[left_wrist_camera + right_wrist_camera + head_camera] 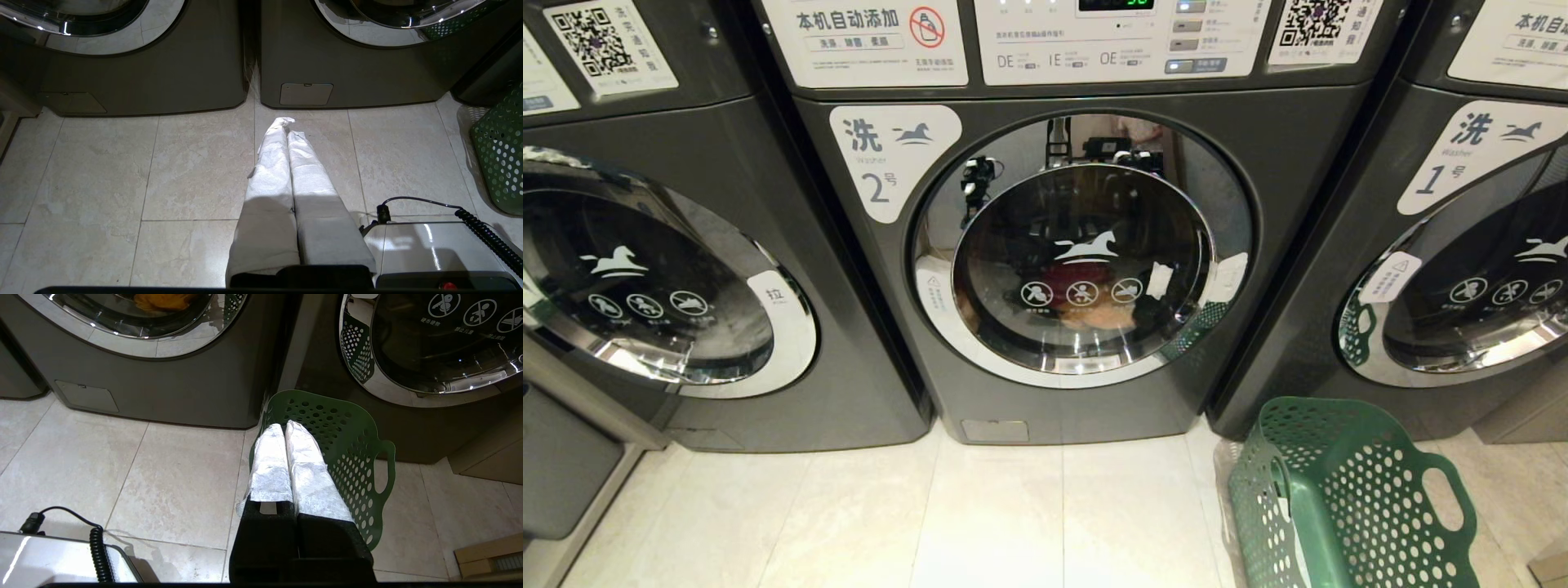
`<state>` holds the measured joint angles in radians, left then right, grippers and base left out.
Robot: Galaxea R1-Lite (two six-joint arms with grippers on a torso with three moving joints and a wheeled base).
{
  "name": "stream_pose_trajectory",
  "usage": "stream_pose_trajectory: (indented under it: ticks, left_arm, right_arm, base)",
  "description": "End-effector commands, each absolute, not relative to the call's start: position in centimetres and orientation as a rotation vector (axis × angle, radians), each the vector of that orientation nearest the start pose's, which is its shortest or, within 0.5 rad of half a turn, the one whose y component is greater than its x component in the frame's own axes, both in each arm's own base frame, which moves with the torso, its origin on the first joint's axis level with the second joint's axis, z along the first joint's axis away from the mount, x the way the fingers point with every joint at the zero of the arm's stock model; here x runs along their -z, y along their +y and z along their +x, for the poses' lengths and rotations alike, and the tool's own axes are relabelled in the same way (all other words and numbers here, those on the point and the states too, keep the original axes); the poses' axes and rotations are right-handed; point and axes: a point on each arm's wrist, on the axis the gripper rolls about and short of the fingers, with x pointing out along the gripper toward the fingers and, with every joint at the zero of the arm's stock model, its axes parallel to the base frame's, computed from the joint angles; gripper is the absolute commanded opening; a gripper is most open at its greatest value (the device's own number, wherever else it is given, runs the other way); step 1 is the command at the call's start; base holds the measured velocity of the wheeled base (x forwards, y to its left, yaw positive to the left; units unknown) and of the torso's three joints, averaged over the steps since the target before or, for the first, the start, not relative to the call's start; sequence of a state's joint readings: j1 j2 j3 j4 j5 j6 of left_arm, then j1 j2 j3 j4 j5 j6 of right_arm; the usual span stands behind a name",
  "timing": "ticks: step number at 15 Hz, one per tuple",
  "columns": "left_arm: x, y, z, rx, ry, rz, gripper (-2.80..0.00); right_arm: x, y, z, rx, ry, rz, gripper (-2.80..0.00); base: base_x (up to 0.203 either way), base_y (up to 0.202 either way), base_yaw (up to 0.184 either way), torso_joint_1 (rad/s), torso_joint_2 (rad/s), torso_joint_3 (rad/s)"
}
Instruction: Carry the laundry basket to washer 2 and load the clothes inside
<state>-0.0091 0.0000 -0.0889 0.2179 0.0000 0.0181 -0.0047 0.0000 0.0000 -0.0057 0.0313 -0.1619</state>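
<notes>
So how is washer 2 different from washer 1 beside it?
Washer 2 faces the head camera in the middle; washer 1 stands at the right edge, partly cut off. Red and orange cloth shows behind washer 2's glass; washer 1's glass looks dark. Both are dark grey, doors shut, with a white horse logo.

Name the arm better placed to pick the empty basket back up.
Right, probably. The right gripper, shut, points toward the dark green perforated plastic laundry basket. The left gripper, also shut, hangs over bare floor tiles, the basket well off to its side.
</notes>
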Motion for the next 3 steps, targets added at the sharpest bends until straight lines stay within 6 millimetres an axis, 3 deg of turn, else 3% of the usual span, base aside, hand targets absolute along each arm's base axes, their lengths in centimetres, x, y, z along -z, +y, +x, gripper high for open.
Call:
stream_pose_trajectory:
  ticks: [1, 3]
  left_arm:
    - [-7.74, 0.03, -3.09, 0.010, 0.132, 0.019, -2.80]
    - [-7.74, 0.03, -3.09, 0.010, 0.132, 0.019, -2.80]
  right_arm:
    - [-7.56, 0.09, -2.26, -0.032, -0.004, -0.166, -2.80]
    - [-7.57, 0.09, -2.27, -0.032, -0.003, -0.160, -2.80]
  base:
    - [0.000, 0.000, 0.000, 0.000, 0.00, 0.000]
    - [0.000, 0.000, 0.000, 0.000, 0.00, 0.000]
